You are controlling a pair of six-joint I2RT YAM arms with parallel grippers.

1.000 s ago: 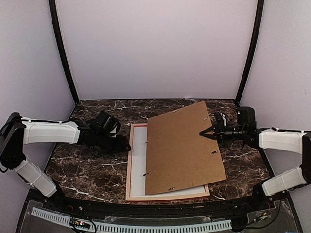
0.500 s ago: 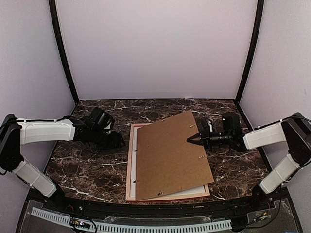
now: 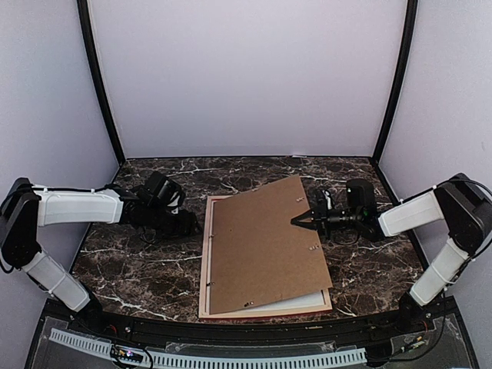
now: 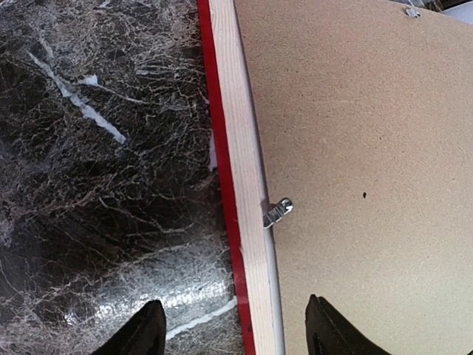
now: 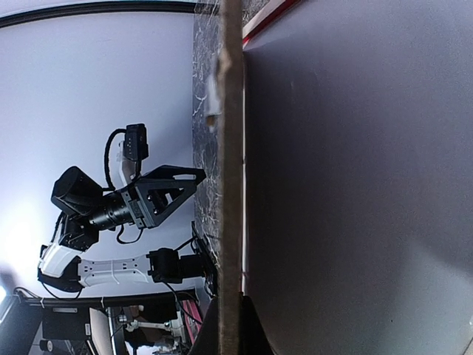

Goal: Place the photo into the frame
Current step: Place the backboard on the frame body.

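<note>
Top external view: the frame [image 3: 204, 261] lies face down at the middle of the marble table [image 3: 123, 269], its pale wood back up and a thin line of red front showing along the outer edge. My right gripper [image 3: 296, 222] is clamped on the brown backing board [image 3: 261, 246] at the board's 3 o'clock edge. The board sits tilted, that edge raised and its 9 o'clock edge down on the frame. A white sheet [image 3: 301, 302] shows under the board toward 5 o'clock; I cannot tell whether it is the photo's plain back or a mat.

In the right wrist view the board [image 5: 230, 148] appears edge-on, pinched between my 2 fingers [image 5: 229, 329], with the pale sheet [image 5: 355, 185] spread beneath it.

My left gripper [image 3: 188, 224] hangs at the frame's 9 o'clock side, jaws apart and holding nothing. In the left wrist view its 2 fingertips [image 4: 144, 333] straddle the frame's wood rail [image 4: 247, 185], 1 over the marble, the other over the board. 1 metal clip [image 4: 278, 212] sits on that rail, just touching the board's edge.
</note>
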